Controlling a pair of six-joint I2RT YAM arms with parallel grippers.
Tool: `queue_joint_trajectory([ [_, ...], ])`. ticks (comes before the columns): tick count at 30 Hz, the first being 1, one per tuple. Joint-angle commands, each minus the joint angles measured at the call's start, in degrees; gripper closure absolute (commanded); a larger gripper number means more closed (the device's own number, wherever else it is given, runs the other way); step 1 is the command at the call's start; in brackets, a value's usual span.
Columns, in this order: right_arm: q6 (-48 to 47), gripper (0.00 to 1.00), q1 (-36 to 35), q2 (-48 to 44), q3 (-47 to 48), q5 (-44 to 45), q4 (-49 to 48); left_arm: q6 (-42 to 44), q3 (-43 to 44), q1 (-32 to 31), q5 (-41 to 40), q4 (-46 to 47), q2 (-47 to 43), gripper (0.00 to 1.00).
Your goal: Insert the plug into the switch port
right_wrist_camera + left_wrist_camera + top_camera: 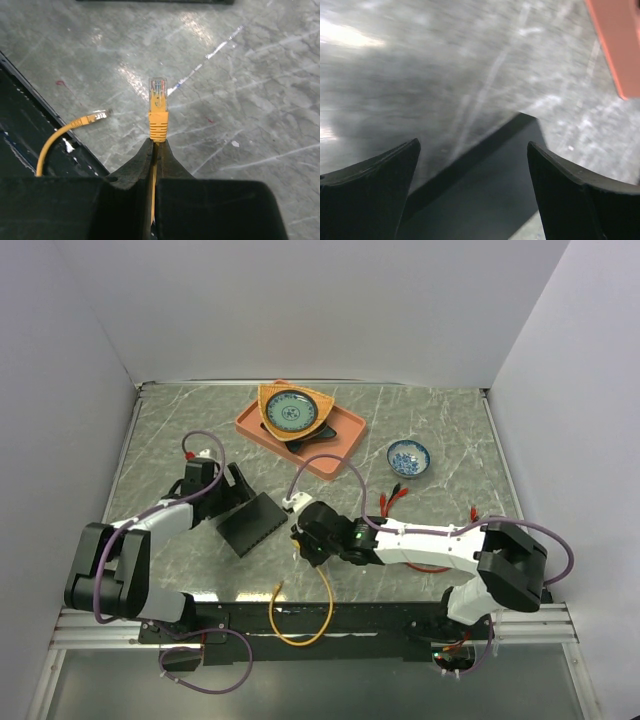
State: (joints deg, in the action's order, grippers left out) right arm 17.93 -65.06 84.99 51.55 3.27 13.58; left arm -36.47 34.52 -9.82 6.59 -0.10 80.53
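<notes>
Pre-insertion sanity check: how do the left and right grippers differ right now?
The left gripper is open; the right gripper is shut. The left holds nothing, with the black switch box showing between its fingers; the right pinches the yellow plug, which points forward past its tips. Both are black.

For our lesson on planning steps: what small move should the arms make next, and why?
Probably close the left gripper on the switch to steady it: its fingers are at the switch's edge, open, while the right gripper pinches the plug, short of any port.
</notes>
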Motion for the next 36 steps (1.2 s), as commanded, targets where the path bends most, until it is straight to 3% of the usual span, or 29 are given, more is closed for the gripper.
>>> queue_joint_trajectory([
  [1, 0.0, 1.00, -0.2, 2.3, 2.7, -2.5, -4.8, -3.3, -2.9, -2.4, 6.5, -0.3, 1.6, 0.04],
  [13, 1.0, 1.00, 0.1, 13.7, 8.6, -4.3, -3.1, -7.0, -1.0, -7.3, 7.4, 4.9, 4.1, 0.03],
  [24, 1.9, 1.00, 0.2, 13.2, 6.8, -4.5, -4.4, -7.4, 1.9, -6.5, -16.0, -16.8, -18.4, 0.03],
  [30, 1.8, 1.00, 0.1, 13.4, 6.6, -4.2, -4.4, -10.2, -1.3, -6.8, -14.6, -24.1, -23.7, 0.04],
  [33, 1.8, 1.00, 0.3, 13.3, 6.5, -3.8, -4.3, -12.5, -3.1, -7.8, -9.4, -23.7, -22.9, 0.04],
  [36, 2.1, 1.00, 0.8, 13.6, 6.9, -3.6, -3.8, -14.6, -4.1, -9.6, -11.9, -24.9, -22.4, 0.04],
])
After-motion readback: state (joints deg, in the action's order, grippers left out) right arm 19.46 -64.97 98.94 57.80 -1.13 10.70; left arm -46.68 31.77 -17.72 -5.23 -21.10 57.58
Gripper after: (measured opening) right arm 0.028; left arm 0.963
